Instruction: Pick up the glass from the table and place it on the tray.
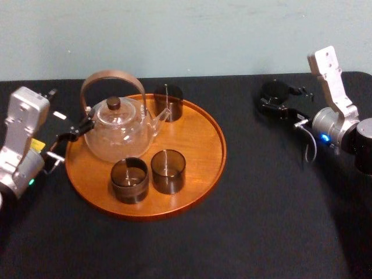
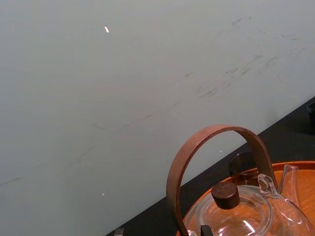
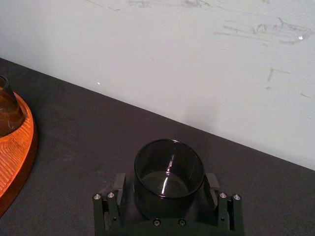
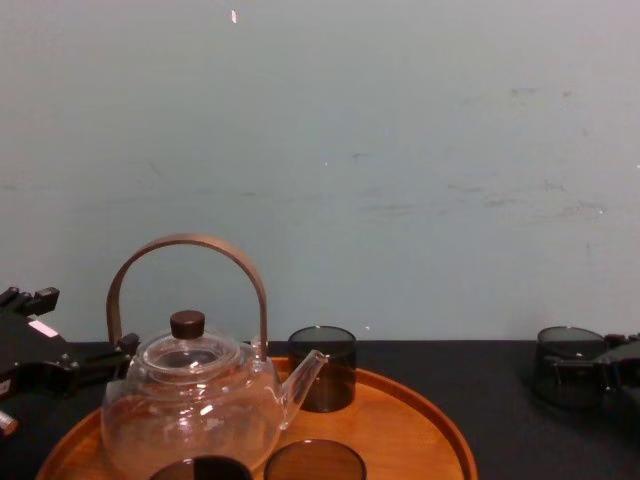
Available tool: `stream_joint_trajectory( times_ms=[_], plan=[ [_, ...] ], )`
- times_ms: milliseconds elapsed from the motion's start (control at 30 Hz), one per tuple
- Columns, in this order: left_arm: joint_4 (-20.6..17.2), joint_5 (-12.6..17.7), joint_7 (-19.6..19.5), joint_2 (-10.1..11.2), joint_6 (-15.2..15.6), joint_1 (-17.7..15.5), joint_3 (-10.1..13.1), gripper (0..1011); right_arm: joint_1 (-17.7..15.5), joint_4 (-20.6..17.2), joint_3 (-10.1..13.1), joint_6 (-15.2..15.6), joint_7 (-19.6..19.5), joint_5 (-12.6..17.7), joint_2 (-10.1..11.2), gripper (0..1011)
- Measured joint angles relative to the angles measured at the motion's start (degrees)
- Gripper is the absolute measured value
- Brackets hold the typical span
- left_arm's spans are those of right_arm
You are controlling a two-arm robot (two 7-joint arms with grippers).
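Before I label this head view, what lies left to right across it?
In order: left gripper → clear glass teapot with brown hoop handle → right rim of the round orange-brown wooden tray → dark smoky glass on the black table, at the right gripper.

The tray [image 1: 200,145] is lying on the table's [image 1: 261,221] left half, carrying a teapot [image 1: 116,131] at its left, a far glass [image 1: 168,102] at its far rim and two near glasses [image 1: 129,179] [image 1: 168,171] side by side at its near rim. A lone glass [image 1: 274,92] is standing by the table's far edge, well right of the tray, and the right gripper [image 3: 168,183] is straddling it.
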Motion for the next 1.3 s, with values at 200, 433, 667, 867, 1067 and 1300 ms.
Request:
stream_joint_trajectory(
  times_ms=[200, 433, 667, 867, 1067, 1300],
  plan=[
    [0.0, 0.0, 0.0, 0.0, 0.0, 0.0, 0.0, 1010, 0.0, 0.1, -0.1, 0.0, -0.1, -0.2, -0.1, 1002],
    [0.0, 0.0, 0.0, 0.0, 0.0, 0.0, 0.0, 1010, 0.0, 0.1, -0.1, 0.0, -0.2, -0.2, -0.1, 1002],
    [0.0, 0.0, 0.0, 0.0, 0.0, 0.0, 0.0, 1010, 0.0, 0.1, 0.0, 0.0, -0.2, -0.2, -0.1, 1002],
    [0.0, 0.0, 0.0, 0.0, 0.0, 0.0, 0.0, 1009, 0.0, 0.0, 0.0, 0.0, -0.2, -0.2, -0.1, 1002],
    [0.0, 0.0, 0.0, 0.0, 0.0, 0.0, 0.0, 1010, 0.0, 0.0, 0.0, 0.1, -0.2, -0.2, 0.0, 1002],
    [0.0, 0.0, 0.0, 0.0, 0.0, 0.0, 0.0, 1010, 0.0, 0.0, 0.0, 0.1, -0.2, -0.1, 0.0, 948]
  ],
)
